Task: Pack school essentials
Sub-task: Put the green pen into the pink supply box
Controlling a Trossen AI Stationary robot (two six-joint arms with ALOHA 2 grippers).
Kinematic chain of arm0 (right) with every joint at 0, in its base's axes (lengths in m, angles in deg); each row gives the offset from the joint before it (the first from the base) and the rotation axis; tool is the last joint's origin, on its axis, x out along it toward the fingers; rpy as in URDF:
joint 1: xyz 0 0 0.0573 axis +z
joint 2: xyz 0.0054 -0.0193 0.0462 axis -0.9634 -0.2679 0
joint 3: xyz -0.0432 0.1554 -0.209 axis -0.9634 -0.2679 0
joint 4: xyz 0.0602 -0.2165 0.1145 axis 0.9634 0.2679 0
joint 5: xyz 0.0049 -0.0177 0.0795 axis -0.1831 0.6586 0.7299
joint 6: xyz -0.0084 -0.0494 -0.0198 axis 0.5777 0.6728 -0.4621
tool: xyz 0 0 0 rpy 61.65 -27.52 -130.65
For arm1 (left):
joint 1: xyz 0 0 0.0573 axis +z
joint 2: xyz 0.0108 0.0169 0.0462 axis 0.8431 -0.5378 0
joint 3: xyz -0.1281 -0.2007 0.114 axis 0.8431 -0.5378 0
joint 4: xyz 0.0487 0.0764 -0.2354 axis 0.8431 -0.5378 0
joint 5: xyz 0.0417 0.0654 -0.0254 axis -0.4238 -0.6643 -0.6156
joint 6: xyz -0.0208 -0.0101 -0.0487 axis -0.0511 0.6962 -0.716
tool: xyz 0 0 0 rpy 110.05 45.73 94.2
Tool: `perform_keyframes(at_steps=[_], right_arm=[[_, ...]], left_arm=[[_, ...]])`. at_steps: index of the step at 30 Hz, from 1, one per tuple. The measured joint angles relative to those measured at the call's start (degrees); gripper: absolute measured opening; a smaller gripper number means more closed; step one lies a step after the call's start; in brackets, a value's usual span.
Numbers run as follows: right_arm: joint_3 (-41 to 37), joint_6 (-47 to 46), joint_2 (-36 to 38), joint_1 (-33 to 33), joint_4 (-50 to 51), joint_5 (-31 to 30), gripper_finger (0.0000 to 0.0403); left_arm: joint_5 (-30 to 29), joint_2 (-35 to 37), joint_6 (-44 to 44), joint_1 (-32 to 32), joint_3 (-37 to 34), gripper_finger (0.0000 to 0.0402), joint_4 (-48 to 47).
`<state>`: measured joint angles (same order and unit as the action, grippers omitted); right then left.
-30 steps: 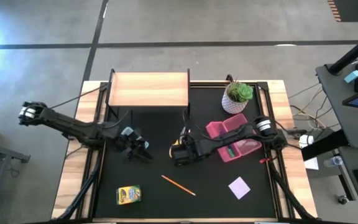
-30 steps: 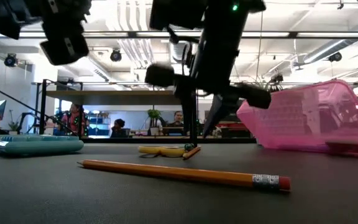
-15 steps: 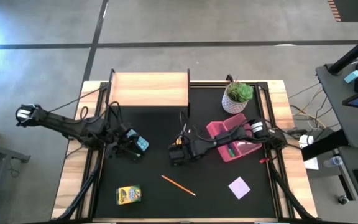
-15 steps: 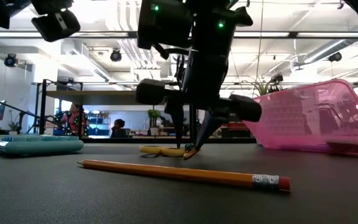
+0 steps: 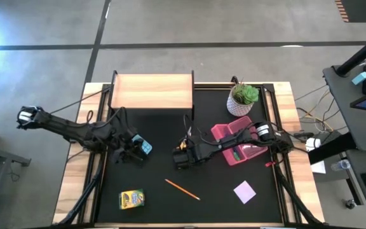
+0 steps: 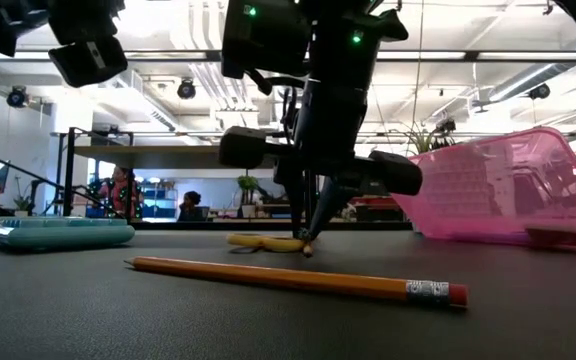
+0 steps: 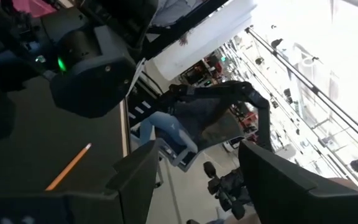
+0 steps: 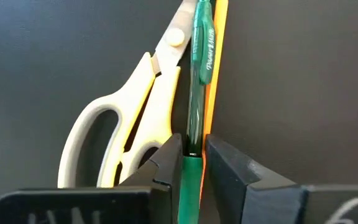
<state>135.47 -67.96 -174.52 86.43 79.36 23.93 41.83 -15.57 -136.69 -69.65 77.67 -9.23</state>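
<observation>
Yellow-handled scissors [image 8: 129, 124] lie mid-table with a green pen [image 8: 199, 74] and a thin orange pencil [image 8: 219, 37] along their blade. My right gripper [image 8: 192, 165] [image 6: 308, 238] slants down onto them and is shut on the pen. In the high view the right gripper [image 5: 183, 157] hides them. A second orange pencil [image 5: 182, 189] [image 6: 288, 279], a yellow crayon box [image 5: 131, 199] and a lilac note pad [image 5: 244, 191] lie flat nearer the front edge. My left gripper [image 7: 191, 186] [image 5: 129, 151] hangs open above the table's left part, pointing level, with nothing between its fingers. My right gripper pinches the green pen between its two fingers at the dark green section near one end [image 8: 193, 142]. The fingers slant down from above, one on each side of the barrel. The pen lies on the table against the scissors' blade and the orange pencil.
A pink translucent case [image 5: 239, 143] [image 6: 498, 195] lies open right of the right gripper. A potted plant [image 5: 241, 98] stands behind it. A wooden shelf [image 5: 152, 91] stands at the far edge. A flat teal thing [image 6: 58, 232] lies on the left of the mat.
My right gripper has sunk onto the scissors and pen. Its fingers stood apart on either side of the pen half a second ago and have shut on it. The pen and scissors stay on the table. My left gripper has drawn back a little toward the table's left edge, still open.
</observation>
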Motion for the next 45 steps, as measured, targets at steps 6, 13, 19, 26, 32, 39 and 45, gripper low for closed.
perform_keyframes(at_steps=[6, 13, 19, 26, 32, 39, 45], right_arm=[[-0.09, 0.01, 0.87, 0.2, -0.13, 0.42, 0.0056], [-0.09, 2.2, 2.77, 1.31, -0.07, 0.18, 0.0056], [-0.09, 8.27, 6.27, 2.35, 0.89, 1.49, 0.0056], [-0.09, 11.49, 12.48, 3.85, 9.35, 1.49, 0.0056], [-0.1, 9.54, 17.02, 6.01, 18.41, 1.05, 0.0056], [-0.33, 8.9, 17.3, 7.82, 17.06, -0.79, 0.0057], [-0.38, 6.46, 13.68, 7.76, 14.23, 0.18, 0.0057]], left_arm=[[-0.02, -0.4, 0.04, 0.0, -0.04, 0.021, 0.04], [-0.02, -0.39, 0.11, 0.0, -0.23, 0.021, 0.09], [-0.14, -0.71, 0.13, 0.07, -0.27, 0.021, 0.17], [-1.08, -0.82, 0.13, 0.07, -0.27, 0.021, 0.39], [-1.66, -0.82, 0.13, 0.07, -0.27, 0.021, 0.39], [-2.66, -0.82, 0.13, 0.07, -0.27, 0.021, 0.42], [-2.67, -0.84, 0.09, 0.07, -0.27, 0.021, 0.37]])
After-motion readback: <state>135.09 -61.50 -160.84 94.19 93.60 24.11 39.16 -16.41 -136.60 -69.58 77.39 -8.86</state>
